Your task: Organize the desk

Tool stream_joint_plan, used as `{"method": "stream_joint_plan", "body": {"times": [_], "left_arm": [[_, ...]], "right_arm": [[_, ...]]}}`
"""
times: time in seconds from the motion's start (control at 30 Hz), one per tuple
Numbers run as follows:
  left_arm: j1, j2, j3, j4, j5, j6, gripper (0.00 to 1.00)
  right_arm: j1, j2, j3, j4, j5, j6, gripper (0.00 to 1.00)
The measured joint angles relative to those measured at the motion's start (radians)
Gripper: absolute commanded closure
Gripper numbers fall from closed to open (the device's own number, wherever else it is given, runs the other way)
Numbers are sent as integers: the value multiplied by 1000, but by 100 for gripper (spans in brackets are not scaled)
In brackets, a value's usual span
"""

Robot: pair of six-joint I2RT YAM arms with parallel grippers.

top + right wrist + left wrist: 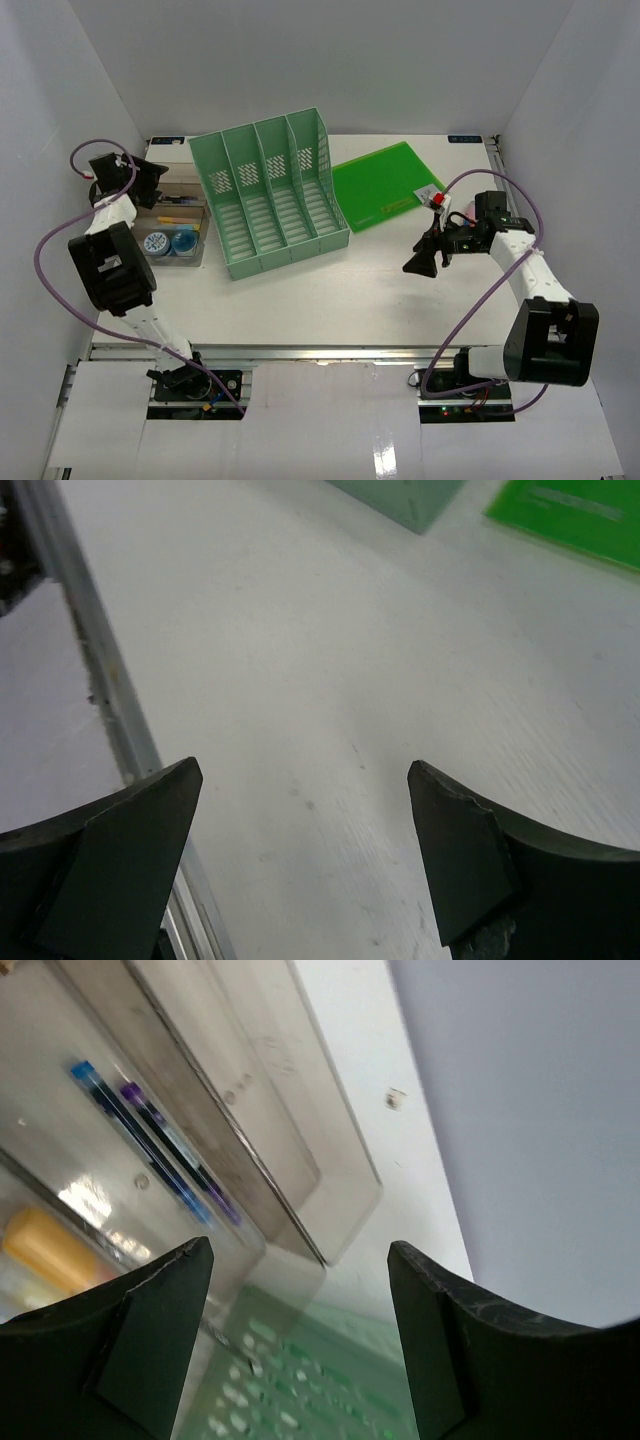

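The white tabletop (330, 290) lies under everything, reaching well past the rack (270, 195) on the left, right and near sides, with a metal rail along its near edge.

The rack (mint green, four slots) stands upright on the far half, turned slightly askew.

A flat bright-green folder (385, 185) lies just right of the rack, one corner close to its base.

A clear tray (185, 225) sits against the rack's left side.

The left end effector (300, 1250) hangs over the tray's far part, left of the rack. Its jaws stand well apart with nothing between them.

The right end effector (305, 770) hovers right of the rack and nearer than the folder, over bare tabletop. Its jaws are spread wide and hold nothing.

Two blue rolls (170, 243) rest in the tray's near compartment, left of the rack.

Two pens (150, 1140) (one blue-capped, one purple) lie side by side in a tray compartment further back.
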Motion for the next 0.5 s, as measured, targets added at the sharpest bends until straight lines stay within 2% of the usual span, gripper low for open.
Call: {"method": "stream_joint_plan", "body": {"times": [0.13,0.23,0.3,0.37,0.5], "left_arm": [[16,-201,-99,21,29,74,13],[24,-436,-245,57,65,107,9],[21,-595,-357,129,97,106,4],[-1,-761,-489,191,141,92,4],[-80,-963,-656,240,214,68,4]], "right_arm": [[-1,-106,-53,191,283,211,10],[-1,-141,-64,301,513,361,10],[-3,-142,-64,360,664,461,10],[-8,-121,-58,393,797,555,10],[-28,-64,-41,416,984,709,10]]}}
